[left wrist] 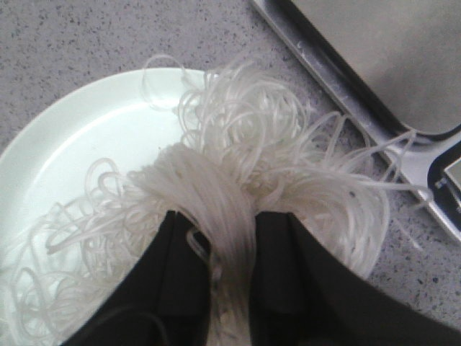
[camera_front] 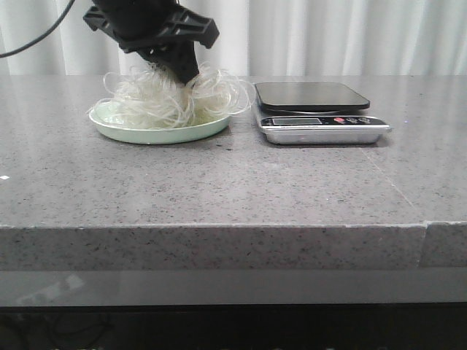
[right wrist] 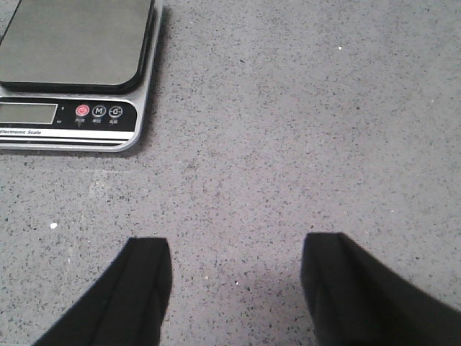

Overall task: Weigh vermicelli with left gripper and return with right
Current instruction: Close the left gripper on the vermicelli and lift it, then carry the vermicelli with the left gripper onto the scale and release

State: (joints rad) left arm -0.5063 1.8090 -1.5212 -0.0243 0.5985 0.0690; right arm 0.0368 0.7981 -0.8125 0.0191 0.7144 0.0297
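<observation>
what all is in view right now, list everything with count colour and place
vermicelli: one tangle, translucent white, piled on the plate, a bundle pinched by the left gripper
plate: one, pale green, on the table left of the scale
kitchen scale: one, silver with a dark platform, nothing on it, right of the plate
table: one, grey speckled stone
curtain: white, behind the table
left gripper: one, black, shut on the vermicelli over the plate
right gripper: one, black, open over bare table near the scale

The left gripper (camera_front: pixel 177 79) buries its fingertips in the vermicelli (camera_front: pixel 175 95), hiding them. The scale's (right wrist: pixel 72 72) display is blank, its far edge cropped.
</observation>
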